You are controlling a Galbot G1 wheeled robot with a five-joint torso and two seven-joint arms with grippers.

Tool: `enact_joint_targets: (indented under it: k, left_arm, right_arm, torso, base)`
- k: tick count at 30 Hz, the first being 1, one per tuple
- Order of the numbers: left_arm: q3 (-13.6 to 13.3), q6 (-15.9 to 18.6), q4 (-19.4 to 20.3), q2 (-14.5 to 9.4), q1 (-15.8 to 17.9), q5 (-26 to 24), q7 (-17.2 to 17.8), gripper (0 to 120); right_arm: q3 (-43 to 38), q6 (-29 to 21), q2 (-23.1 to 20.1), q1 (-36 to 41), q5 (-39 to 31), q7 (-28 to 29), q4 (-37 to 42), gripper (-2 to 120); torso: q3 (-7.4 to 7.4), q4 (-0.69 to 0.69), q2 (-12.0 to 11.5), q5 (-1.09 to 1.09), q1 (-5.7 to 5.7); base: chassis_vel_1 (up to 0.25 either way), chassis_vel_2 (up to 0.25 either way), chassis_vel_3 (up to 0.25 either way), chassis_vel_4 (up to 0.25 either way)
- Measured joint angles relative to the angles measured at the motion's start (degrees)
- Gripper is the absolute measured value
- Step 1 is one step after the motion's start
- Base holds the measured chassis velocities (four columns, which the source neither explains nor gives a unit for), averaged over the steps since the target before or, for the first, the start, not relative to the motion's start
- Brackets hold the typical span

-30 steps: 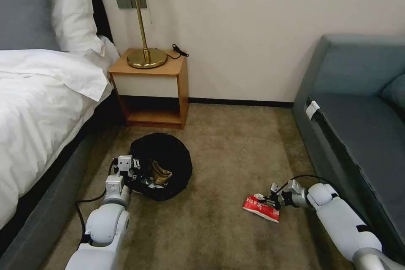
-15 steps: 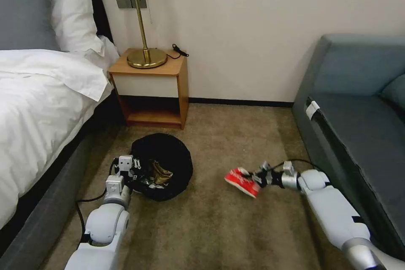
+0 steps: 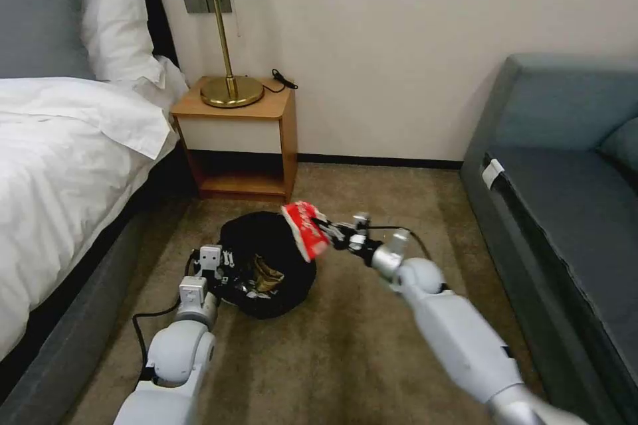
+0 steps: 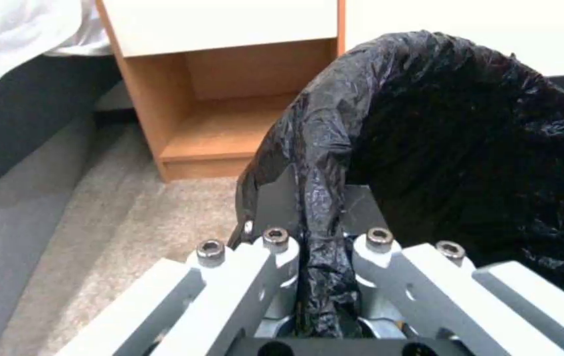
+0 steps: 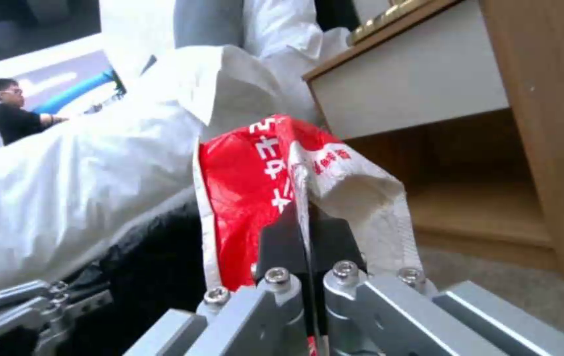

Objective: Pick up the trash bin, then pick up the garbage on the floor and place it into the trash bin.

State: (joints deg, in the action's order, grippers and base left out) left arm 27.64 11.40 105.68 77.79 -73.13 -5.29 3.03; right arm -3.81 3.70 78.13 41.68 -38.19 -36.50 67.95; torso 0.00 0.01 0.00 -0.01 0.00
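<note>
Packet point(image 3: 304, 230) moved from carpet point(image 3: 372, 358) to above bin point(image 3: 266, 259).

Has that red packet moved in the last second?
Yes. The red packet, pinched in the right pincer, has gone from the carpet near the sofa up and leftward to the black-lined bin, nearer the nightstand.

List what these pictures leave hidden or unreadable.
- Trash bin: the black bag covers its rim and sides in the head view.
- Rubbish inside the bin: mostly buried in dark folds.
- Red-white packet: lettering too creased to read.
- Left gripper: pads hidden by pinched bag.
</note>
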Motion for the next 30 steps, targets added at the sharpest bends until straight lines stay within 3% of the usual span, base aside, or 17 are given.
enact_joint_targets:
  k: [11,16,19,21,30]
  left_arm:
    - [0.09,0.13,-0.17,-0.22,0.73,-0.34,0.02,4]
    - [0.05,0.13,-0.27,-0.37,0.9,-0.53,-0.01,3]
    - [-0.19,0.13,-0.31,-0.4,0.92,-0.55,-0.05,3]
    - [-0.22,0.13,-0.33,-0.41,0.93,-0.55,-0.05,3]
    - [-0.32,0.13,-0.39,-0.46,0.84,-0.56,-0.06,3]
  right_arm:
    - [2.71,4.31,3.07,1.1,9.74,3.28,-2.66,1]
    - [3.52,5.1,3.18,1.82,12.35,3.72,-2.73,17]
    - [3.5,5.58,3.28,2.52,13.83,3.53,-2.25,34]
    - [3.41,5.59,3.28,2.75,13.9,3.48,-1.95,36]
    - [1.13,5.49,3.39,4.57,11.88,2.57,1.93,67]
  torso:
    - [0.0,-0.01,0.0,-0.01,0.0]
    - [0.0,-0.01,0.0,-0.01,0.0]
    - [0.0,-0.01,0.0,0.0,0.0]
    - [0.0,-0.01,0.0,0.0,0.0]
    - [0.0,-0.01,0.0,0.01,0.0]
  base:
    - [0.0,0.0,0.0,0.0]
    - [0.0,0.0,0.0,0.0]
    - [0.0,0.0,0.0,0.0]
    - [0.0,0.0,0.0,0.0]
    - [0.0,0.0,0.0,0.0]
